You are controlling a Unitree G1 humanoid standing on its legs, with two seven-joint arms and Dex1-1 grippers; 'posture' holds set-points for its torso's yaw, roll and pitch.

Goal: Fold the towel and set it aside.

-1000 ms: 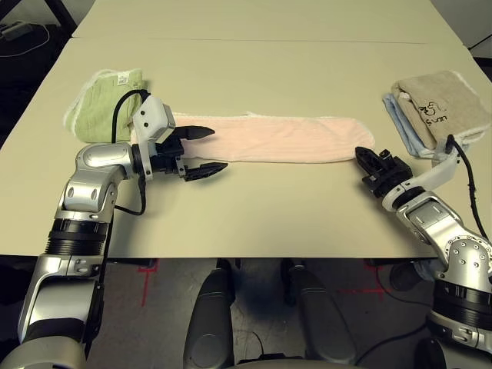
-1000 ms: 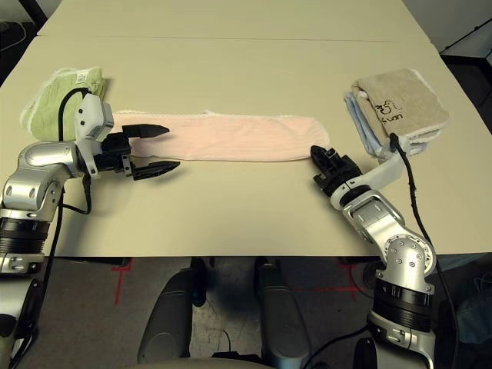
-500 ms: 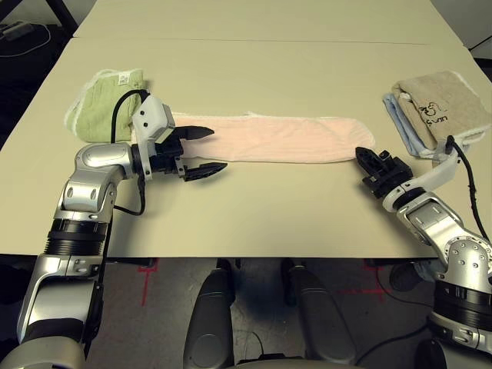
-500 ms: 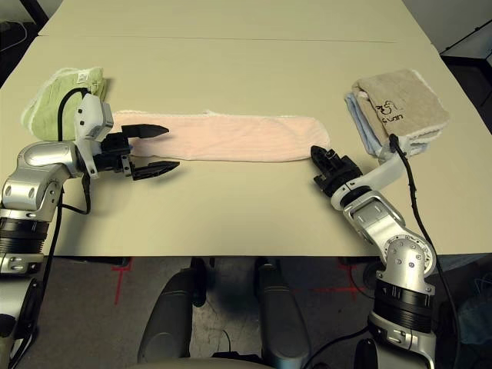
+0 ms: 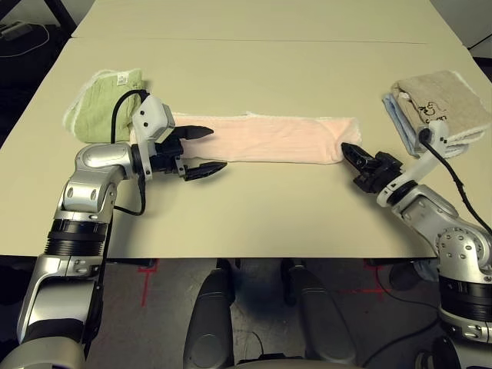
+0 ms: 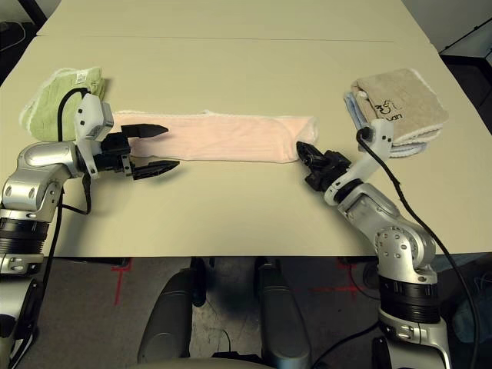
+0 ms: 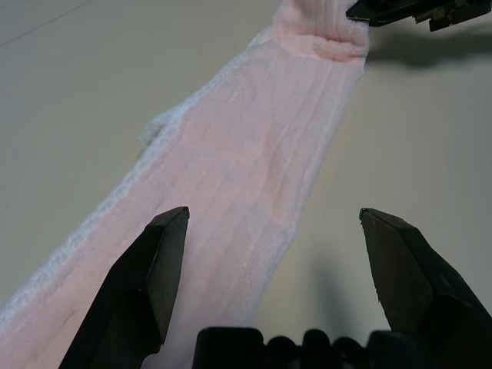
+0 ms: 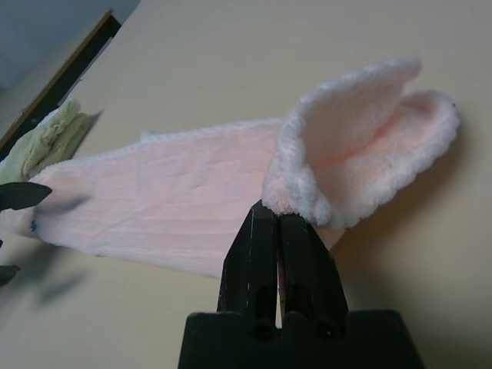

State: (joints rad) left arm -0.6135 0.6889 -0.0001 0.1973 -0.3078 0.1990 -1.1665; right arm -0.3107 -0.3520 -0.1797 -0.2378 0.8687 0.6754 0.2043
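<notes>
Towel [image 5: 269, 138] is lying mid-table as a long strip, right gripper [image 8: 280, 219] pinching its curled right end, left gripper [image 5: 201, 148] hovering spread over the left end; thin corner pinch is risking slipping.

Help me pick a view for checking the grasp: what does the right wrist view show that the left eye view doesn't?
Right wrist view: the right gripper shut on the towel, its end curled up. Left eye view: the beige towel and the table. Both: the towel, the green towel, and the open left gripper.
</notes>
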